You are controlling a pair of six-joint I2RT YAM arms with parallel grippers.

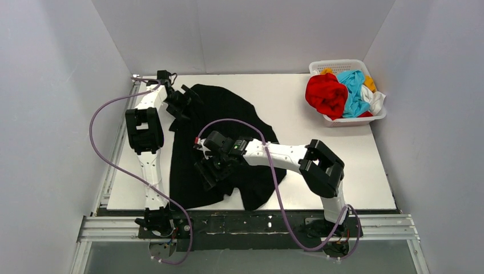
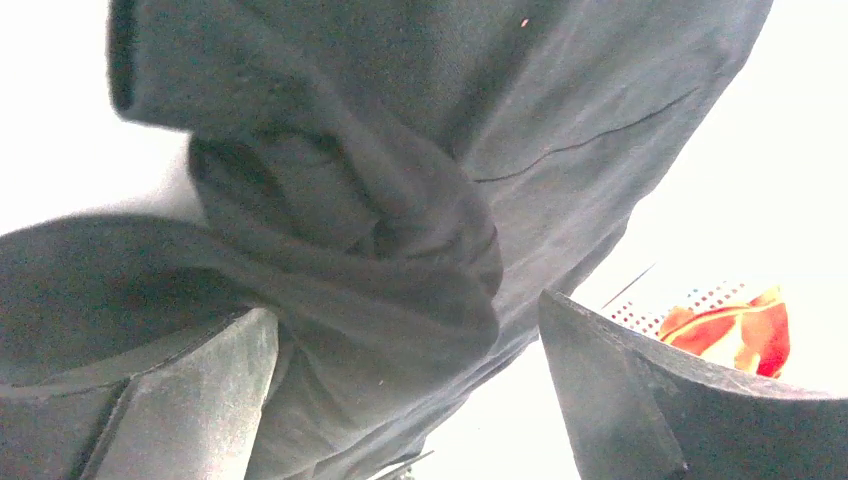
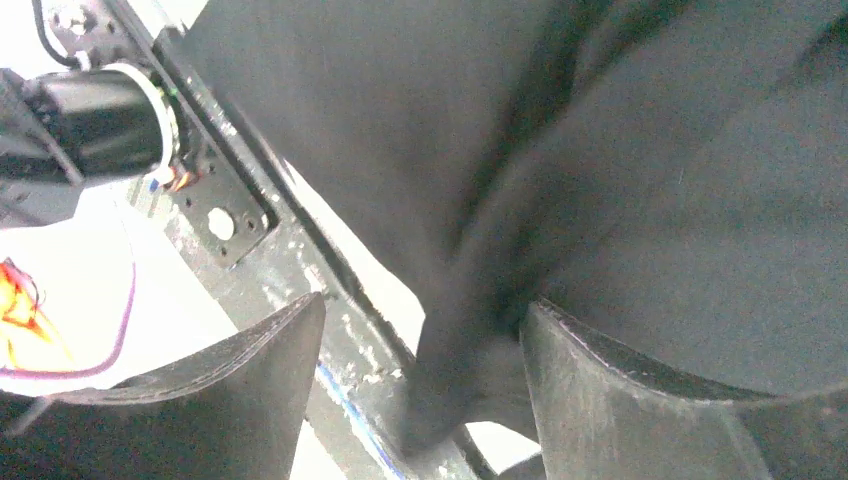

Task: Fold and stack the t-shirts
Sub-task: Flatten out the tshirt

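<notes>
Large black cloth t-shirt [image 1: 228, 111] lies rumpled on the white table [image 1: 319, 142], long axis running far to near. Left gripper [image 1: 184, 101] sits at its far-left corner, jaws wide around bunched cloth, nothing pinched. Right gripper [image 1: 210, 171] is over the near-middle fold, jaws apart, closer to the near hem.

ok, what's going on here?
Both arms are over the black t-shirt, which lies loosely spread on the table. The left end effector is open at the shirt's far left edge, with bunched cloth between its fingers. The right end effector is open over the near middle, straddling a ridge of cloth. No fold is made yet. The other shirts are heaped in the basket, far right.
</notes>
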